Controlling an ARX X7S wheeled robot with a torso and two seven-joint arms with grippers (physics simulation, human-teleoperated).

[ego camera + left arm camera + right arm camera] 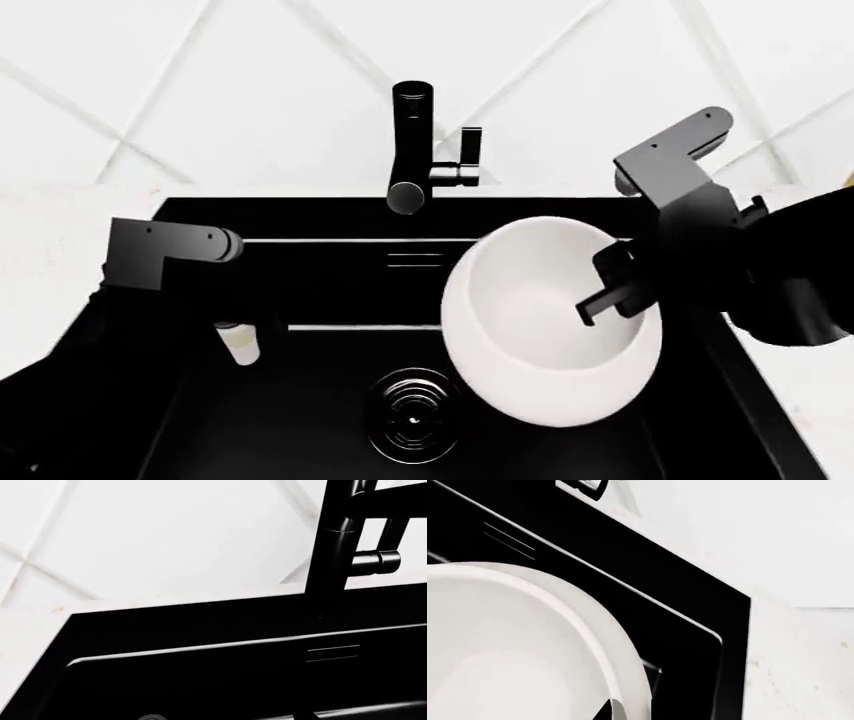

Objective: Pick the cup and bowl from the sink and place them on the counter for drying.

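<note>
Gripping the bowl by its right rim, the right claw held it over the sink. The cup sat below the left claw, apparently not pinched, though shadow obscured it.

Both arms are matte black throughout; each carries a blocky dark grey housing with rounded ends near the wrist, the left arm showing its housing lengthwise, the right arm showing a similar, lighter-lit block angled upward. The right hand ends in thin, flat black fingers; a bulky rounded black segment lies behind it; no cables, screws or markings can be made out.
</note>
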